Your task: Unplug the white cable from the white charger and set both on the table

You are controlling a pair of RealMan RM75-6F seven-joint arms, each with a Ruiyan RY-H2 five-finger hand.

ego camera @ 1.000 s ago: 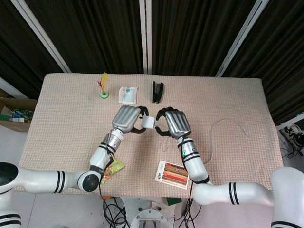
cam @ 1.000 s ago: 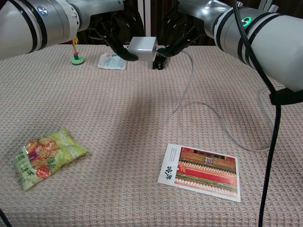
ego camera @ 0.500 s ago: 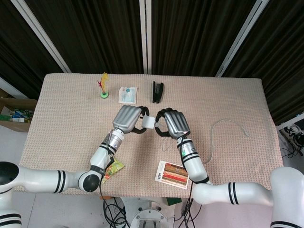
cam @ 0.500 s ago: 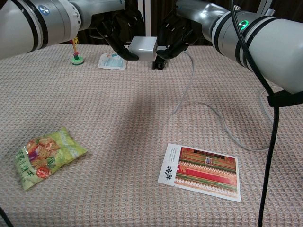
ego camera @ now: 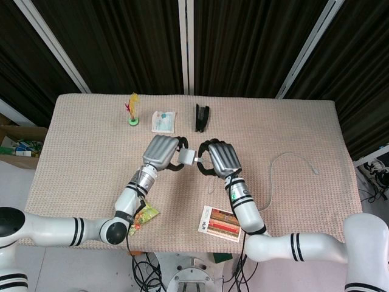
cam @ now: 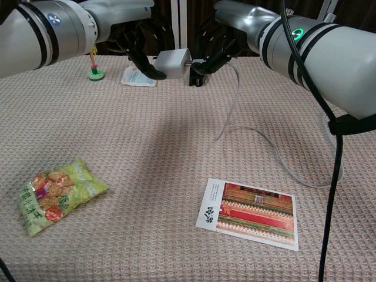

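Left hand [cam: 141, 44] grips small white cube charger [cam: 171, 60]; right hand [cam: 214, 44] pinches thin white cable [cam: 235, 97] plug. Printed red postcard [cam: 249, 212] and green snack bag [cam: 54, 192] near desk's front edge; text unreadable.

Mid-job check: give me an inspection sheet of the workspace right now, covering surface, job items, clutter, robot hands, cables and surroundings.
Surface: table under a beige woven cloth.
Job's things: white charger held above the table; white cable hangs from the right robot hand onto the cloth. Plug looks partly drawn out.
Clutter: snack bag, postcard, shuttlecock toy, small packet, black clip.
Robot hands: left robot hand holds the charger; right robot hand holds the cable's plug end.
Cables: black cables below the table's front edge.
Surroundings: dark curtains; cardboard box.
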